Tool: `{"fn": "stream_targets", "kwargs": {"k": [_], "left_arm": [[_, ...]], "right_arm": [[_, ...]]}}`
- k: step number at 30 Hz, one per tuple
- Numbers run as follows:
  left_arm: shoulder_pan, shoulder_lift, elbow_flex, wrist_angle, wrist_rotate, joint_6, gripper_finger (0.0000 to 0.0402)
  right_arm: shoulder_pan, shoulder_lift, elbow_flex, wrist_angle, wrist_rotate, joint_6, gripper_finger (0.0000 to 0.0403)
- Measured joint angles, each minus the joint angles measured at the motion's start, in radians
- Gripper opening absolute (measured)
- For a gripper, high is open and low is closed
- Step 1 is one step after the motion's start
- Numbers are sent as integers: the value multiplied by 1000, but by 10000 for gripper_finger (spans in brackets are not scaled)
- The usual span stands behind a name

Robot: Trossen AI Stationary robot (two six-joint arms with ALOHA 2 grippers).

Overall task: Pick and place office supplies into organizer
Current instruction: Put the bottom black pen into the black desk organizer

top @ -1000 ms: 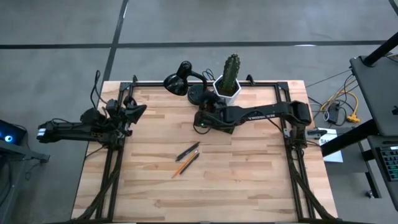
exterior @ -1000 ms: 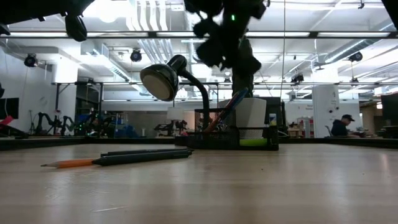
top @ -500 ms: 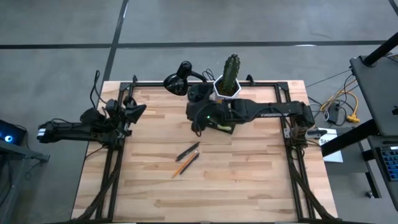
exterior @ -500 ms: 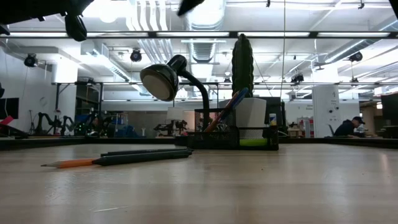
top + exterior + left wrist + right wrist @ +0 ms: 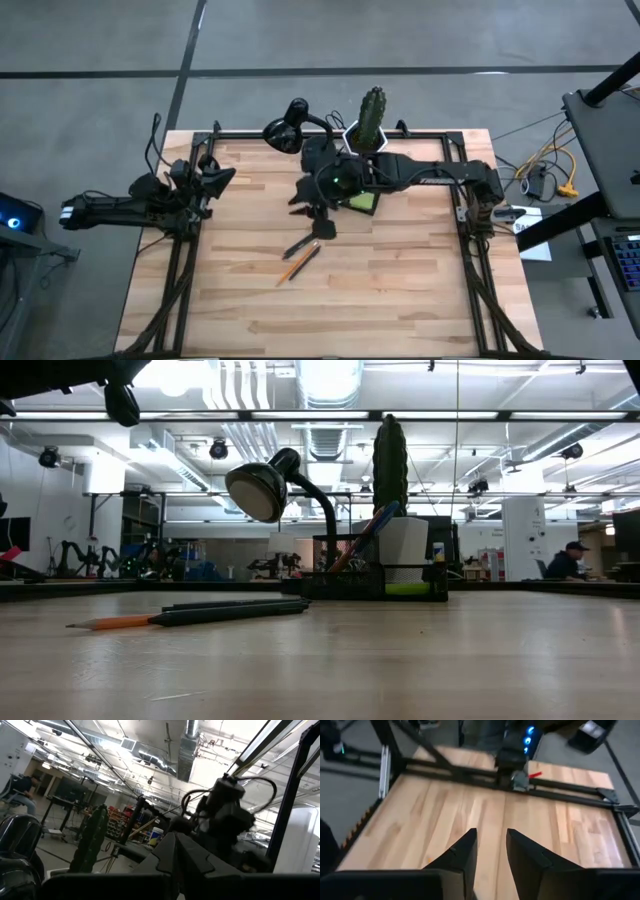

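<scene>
A black desk lamp (image 5: 270,490) stands at the wooden table's (image 5: 400,290) far edge, its head tilted downward. Just beside it a green cactus (image 5: 372,110) rises from a white hexagonal pot (image 5: 362,150). A person (image 5: 570,560) sits in the room behind

The bench (image 5: 400,280) is formed of pale, matt, smooth-looking wood planks framed by dark metal rails (image 5: 180,270), while the lamp (image 5: 262,490) shade is finished in glossy black.
</scene>
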Motion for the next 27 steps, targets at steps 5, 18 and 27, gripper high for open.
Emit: {"fn": "stream_targets", "kwargs": {"k": [5,18,27], "left_arm": [[0,-1,0,0,0,0,0],[0,-1,0,-8,0,-1,0],[0,-1,0,-8,1,-2,0]], "right_arm": [[48,50,-20,-64,-7,-120,114],[83,253,-16,-173,19,-192,117],[93,358,-16,-221,12,-285,107]]}}
